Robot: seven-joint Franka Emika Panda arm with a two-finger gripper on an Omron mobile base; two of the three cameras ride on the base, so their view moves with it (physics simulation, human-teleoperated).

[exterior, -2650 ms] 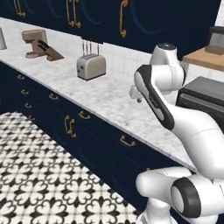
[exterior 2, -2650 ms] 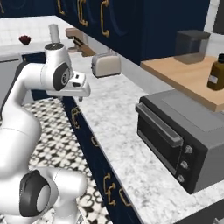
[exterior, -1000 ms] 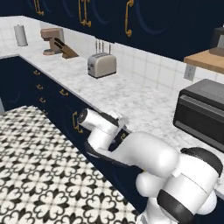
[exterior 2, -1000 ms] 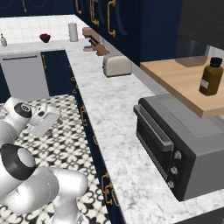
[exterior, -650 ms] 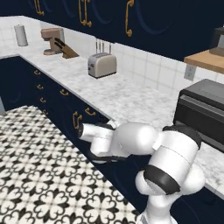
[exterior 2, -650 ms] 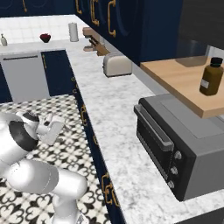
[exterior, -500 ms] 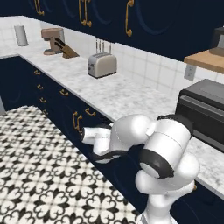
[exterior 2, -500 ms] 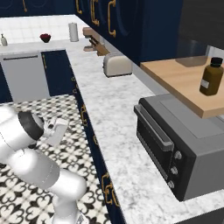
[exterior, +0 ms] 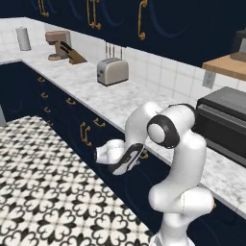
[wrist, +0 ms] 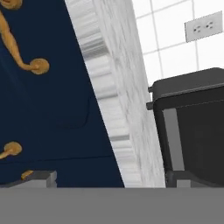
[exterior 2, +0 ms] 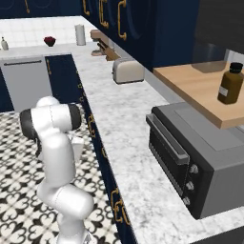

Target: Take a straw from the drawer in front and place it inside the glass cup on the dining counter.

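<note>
My gripper [exterior: 136, 156] hangs low in front of the navy cabinet fronts, pointing at them from close by. In the hand view its fingertips [wrist: 38, 178] stand far apart with nothing between them, so the gripper [wrist: 105, 181] is open and empty. The hand view is rolled; it looks along a navy drawer [wrist: 48, 109] front with a curved brass pull handle [wrist: 19, 52] and a second brass handle [wrist: 8, 149]. All drawer fronts are shut. The straw, the glass cup and the dining counter are out of view.
A marble worktop [exterior: 120, 103] runs above the drawers and carries a toaster [exterior: 112, 71], a knife block [exterior: 72, 54] and a dark toaster oven [exterior 2: 190, 162]. A brown bottle [exterior 2: 229, 83] stands on a wooden shelf. Patterned floor tiles [exterior: 43, 192] lie open to the left.
The arm has folded up: its elbow rose above the worktop edge and the hand swung right and down, closer to the cabinet fronts. The jaws stayed wide apart.
</note>
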